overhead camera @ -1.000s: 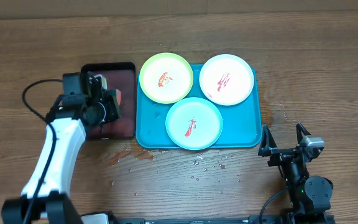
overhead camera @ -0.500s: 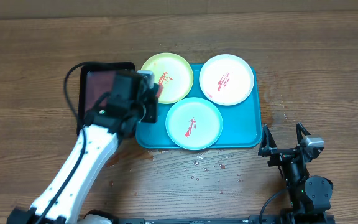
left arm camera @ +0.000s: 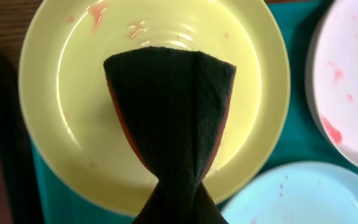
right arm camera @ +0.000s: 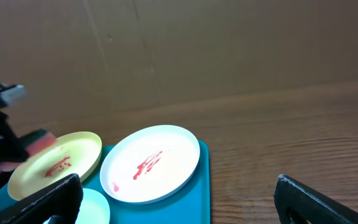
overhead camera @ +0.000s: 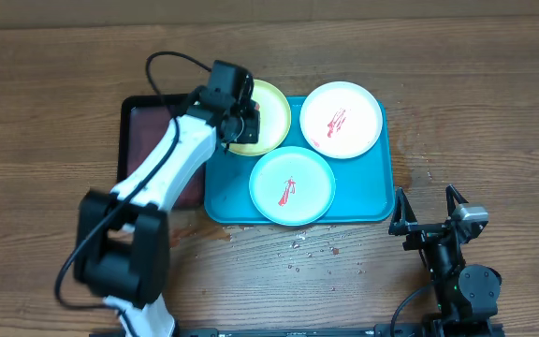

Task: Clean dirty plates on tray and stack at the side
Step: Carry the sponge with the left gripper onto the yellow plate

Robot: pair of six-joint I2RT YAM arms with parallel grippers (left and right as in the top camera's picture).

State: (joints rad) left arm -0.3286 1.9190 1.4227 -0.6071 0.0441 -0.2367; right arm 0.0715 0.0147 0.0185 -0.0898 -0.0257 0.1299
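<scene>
Three plates lie on the turquoise tray (overhead camera: 368, 195): a yellow-green plate (overhead camera: 274, 105), a white plate (overhead camera: 342, 119) and a pale mint plate (overhead camera: 292, 185). Each of them carries red smears. My left gripper (overhead camera: 244, 120) is shut on a sponge (left arm camera: 169, 112), dark green on top with a red underside. It holds the sponge over the middle of the yellow-green plate (left arm camera: 67, 99), and the sponge hides that plate's centre. My right gripper (overhead camera: 429, 213) stands open near the front right of the table, apart from the tray, with nothing between its fingers.
A smaller black-rimmed dark-red tray (overhead camera: 148, 131) lies just left of the turquoise tray. Small reddish spots and drops (overhead camera: 312, 248) mark the wood in front of the tray. Bare wooden table (overhead camera: 475, 103) extends to the right and behind.
My left arm has swung right from over the dark-red tray to over the yellow-green plate, carrying the sponge. The right arm has not moved.
</scene>
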